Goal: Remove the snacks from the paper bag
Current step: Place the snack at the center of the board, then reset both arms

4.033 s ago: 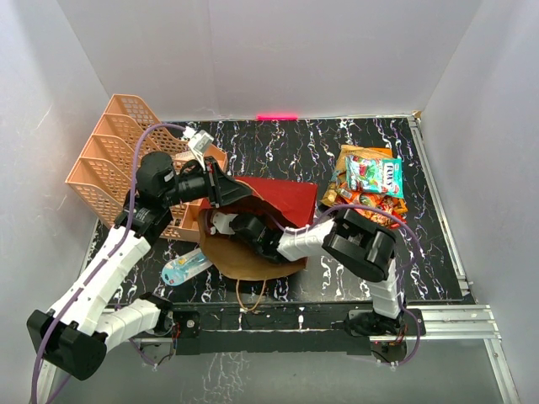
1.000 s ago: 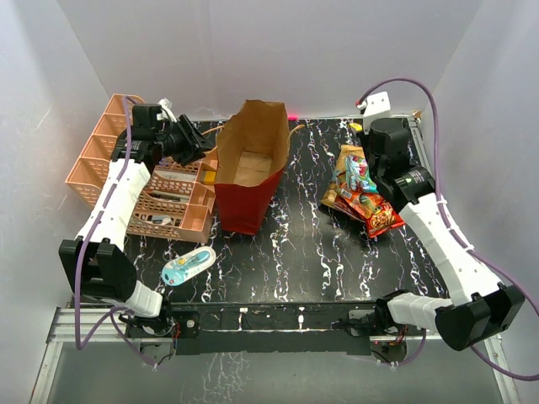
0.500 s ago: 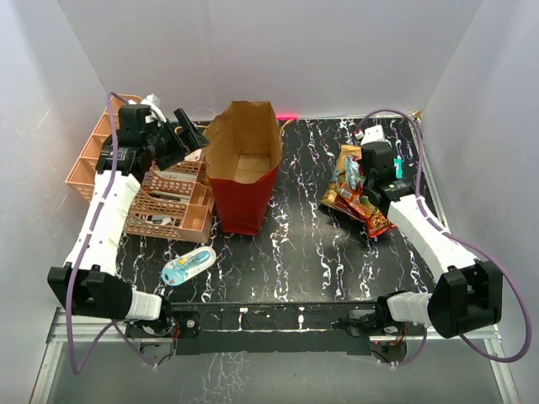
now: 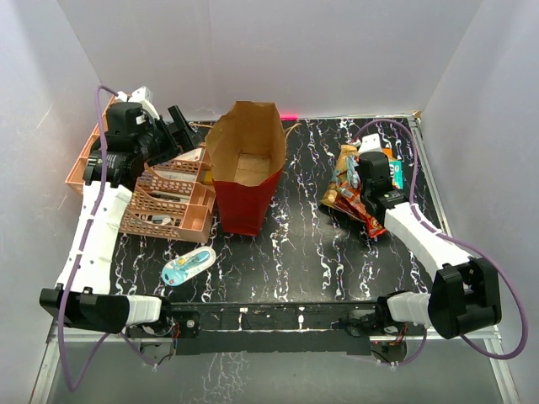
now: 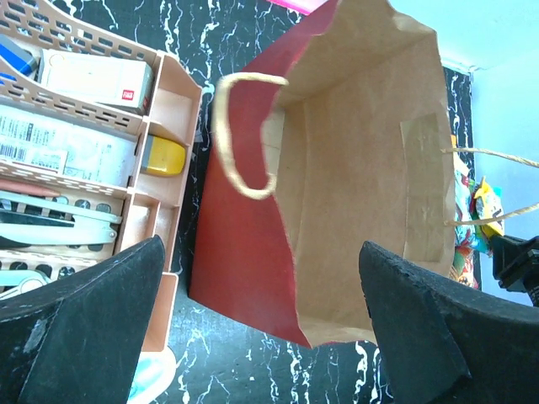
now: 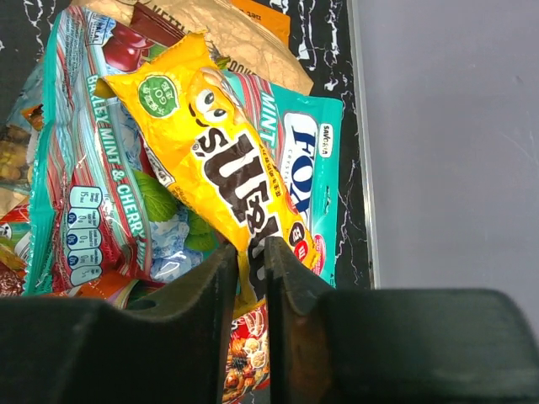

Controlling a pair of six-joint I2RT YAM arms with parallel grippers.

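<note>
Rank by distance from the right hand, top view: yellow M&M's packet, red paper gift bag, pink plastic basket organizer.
1. Yellow M&M's packet, at the right hand, far right.
2. Red paper gift bag, centre.
3. Pink plastic basket organizer, far left.

The paper bag (image 4: 246,172) stands upright on the tabletop (image 4: 303,227), its mouth gaping upward and free from above, though one twine handle (image 5: 221,135) droops across a rim. The pink basket organizer (image 4: 168,202) sits just beside its left side. A bare strip runs rightward to the snack pile (image 4: 354,189), heaped near the right wall (image 4: 488,126). A blue-white blister pack (image 4: 189,266) lies in the near-left lane.
</note>
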